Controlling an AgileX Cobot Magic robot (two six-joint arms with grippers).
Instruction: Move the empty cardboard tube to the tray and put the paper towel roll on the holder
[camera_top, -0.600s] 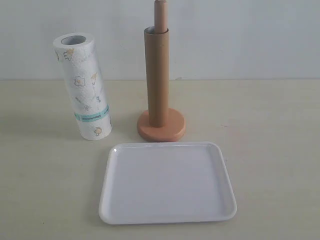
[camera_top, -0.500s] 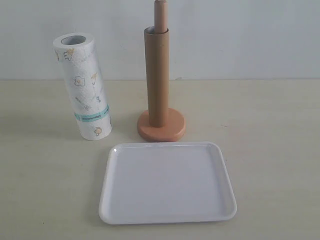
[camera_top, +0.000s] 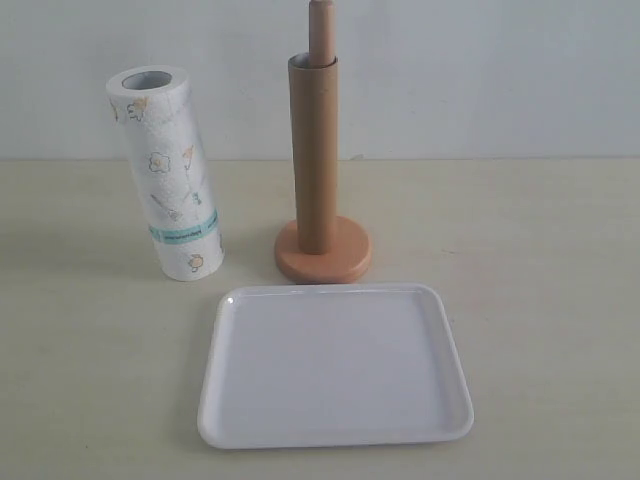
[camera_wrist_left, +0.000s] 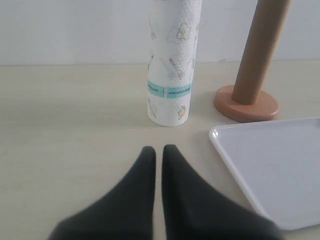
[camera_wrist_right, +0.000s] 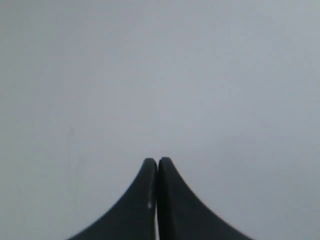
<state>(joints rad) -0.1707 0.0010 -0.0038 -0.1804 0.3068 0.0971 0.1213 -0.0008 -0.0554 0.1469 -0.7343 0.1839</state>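
Observation:
The brown cardboard tube (camera_top: 314, 150) stands upright, slipped over the rod of the wooden holder (camera_top: 323, 262), whose rod tip pokes out above it. To its left the white printed paper towel roll (camera_top: 170, 175) stands on end, leaning slightly. The white tray (camera_top: 335, 365) lies flat in front of both. Neither gripper shows in the exterior view. In the left wrist view my left gripper (camera_wrist_left: 158, 149) is shut and empty, short of the roll (camera_wrist_left: 172, 70), with the tube (camera_wrist_left: 260, 50), holder base (camera_wrist_left: 246, 104) and tray (camera_wrist_left: 280, 165) to one side. My right gripper (camera_wrist_right: 157, 161) is shut, facing a blank grey wall.
Everything rests on a pale beige tabletop (camera_top: 550, 250) with a plain light wall behind.

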